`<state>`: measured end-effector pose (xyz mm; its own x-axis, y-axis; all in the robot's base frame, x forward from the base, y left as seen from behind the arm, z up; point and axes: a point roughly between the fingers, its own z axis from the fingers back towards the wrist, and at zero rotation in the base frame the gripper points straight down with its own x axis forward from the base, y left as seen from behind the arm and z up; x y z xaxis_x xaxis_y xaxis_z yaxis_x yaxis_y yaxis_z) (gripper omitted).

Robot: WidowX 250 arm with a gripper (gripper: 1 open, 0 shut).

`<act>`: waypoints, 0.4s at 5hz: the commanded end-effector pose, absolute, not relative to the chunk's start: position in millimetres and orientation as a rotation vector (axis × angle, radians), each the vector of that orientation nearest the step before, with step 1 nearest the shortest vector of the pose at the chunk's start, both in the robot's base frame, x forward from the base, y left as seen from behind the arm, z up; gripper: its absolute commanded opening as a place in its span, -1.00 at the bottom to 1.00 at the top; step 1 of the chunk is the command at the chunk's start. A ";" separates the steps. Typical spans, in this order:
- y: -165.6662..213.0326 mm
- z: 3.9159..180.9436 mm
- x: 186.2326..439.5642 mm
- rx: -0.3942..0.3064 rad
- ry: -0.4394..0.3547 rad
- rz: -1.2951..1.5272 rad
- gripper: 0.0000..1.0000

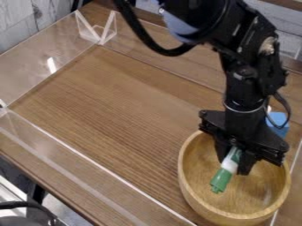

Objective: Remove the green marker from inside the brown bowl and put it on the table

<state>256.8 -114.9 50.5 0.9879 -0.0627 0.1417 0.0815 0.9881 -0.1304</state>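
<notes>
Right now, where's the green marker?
In the camera view the marker is at lower right, inside the bowl, tilted with its green cap down. The gripper is shut on its upper end.

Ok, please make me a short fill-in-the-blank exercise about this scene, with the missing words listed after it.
1. The pincer is shut on the green ____.
2. The marker is over the inside of the brown ____.
3. The bowl rests on the wooden ____.
4. The marker's lower end, its cap, is ____ in colour.

Missing words: marker; bowl; table; green
</notes>
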 end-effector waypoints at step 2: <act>-115.0 55.0 267.9 -0.166 -0.188 -0.055 -1.00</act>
